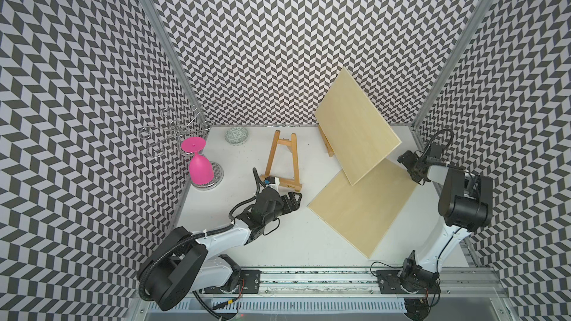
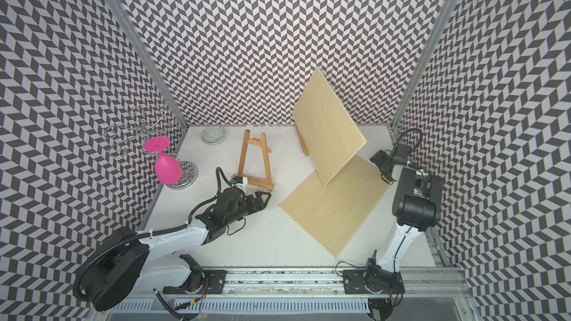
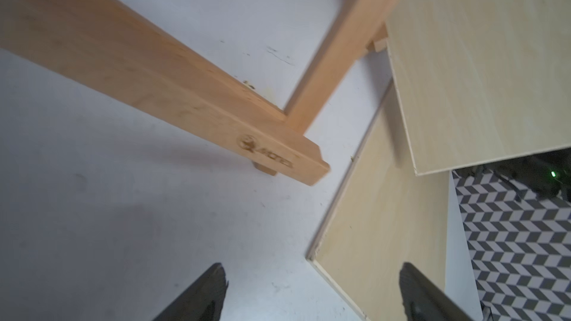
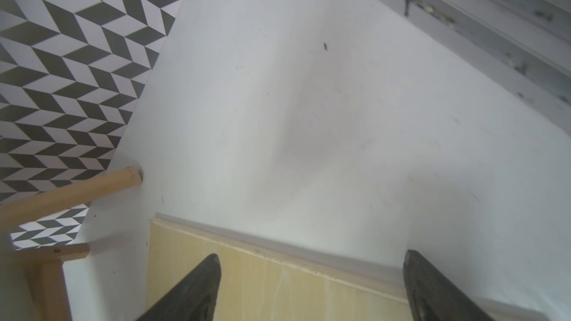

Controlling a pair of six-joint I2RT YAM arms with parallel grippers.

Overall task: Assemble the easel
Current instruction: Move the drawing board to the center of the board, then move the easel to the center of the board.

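A small wooden A-frame easel [image 1: 280, 162] [image 2: 254, 162] stands mid-table; its ledge bar [image 3: 173, 100] fills the left wrist view. My left gripper [image 1: 292, 201] [image 3: 313, 276] hovers just in front of that ledge, open and holding nothing. A pale wooden board [image 1: 361, 211] [image 3: 380, 226] lies flat on the table to its right. A second board [image 1: 355, 128] leans tilted on another easel [image 1: 327, 146] at the back right. My right gripper [image 1: 412, 169] [image 4: 312, 262] is open over the flat board's [image 4: 278, 288] far right corner, gripping nothing.
A pink wine glass [image 1: 200, 169] hangs upside down from a wire rack [image 1: 173, 134] at the back left. A patterned bowl [image 1: 237, 136] sits by the back wall. Patterned walls close three sides, and a metal rail [image 1: 309, 279] runs along the front.
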